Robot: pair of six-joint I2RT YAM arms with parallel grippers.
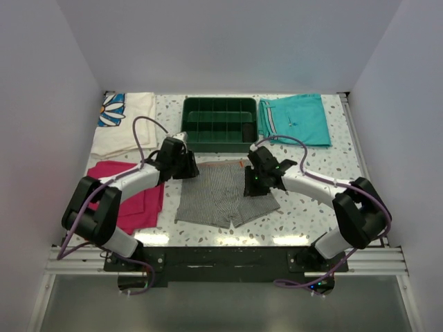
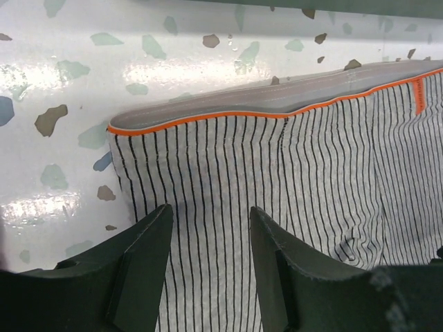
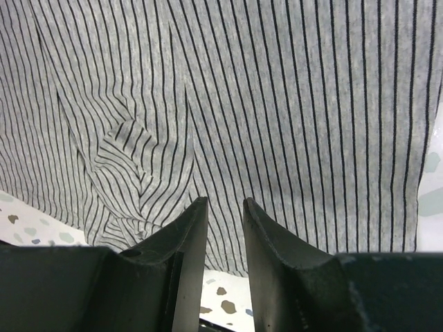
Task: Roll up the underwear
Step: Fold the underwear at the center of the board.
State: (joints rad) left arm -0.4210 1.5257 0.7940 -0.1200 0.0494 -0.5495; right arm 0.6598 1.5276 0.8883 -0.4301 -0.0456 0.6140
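Grey striped underwear (image 1: 225,194) on a speckled white table (image 1: 173,114)

The underwear is seen in light grey with fine dark stripes, edged in orange-red at the waistband. The table is flecked with grey, teal and brown chips. A dark green tray (image 1: 219,102) is set at its far edge, teal shorts (image 1: 297,119) at the far right corner, a cream cloth (image 1: 128,121) with a blue flower print at the far left corner, and a magenta cloth (image 1: 138,204) along the left edge.

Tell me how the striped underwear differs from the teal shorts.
The grey-and-white striped cloth underwear has fine dark stripes and orange trim; the teal cloth shorts are plain but for a stripe near the left edge. The underwear lies near table centre; the shorts lie at the far right, beside the green plastic tray. Both lie flat on the speckled table.
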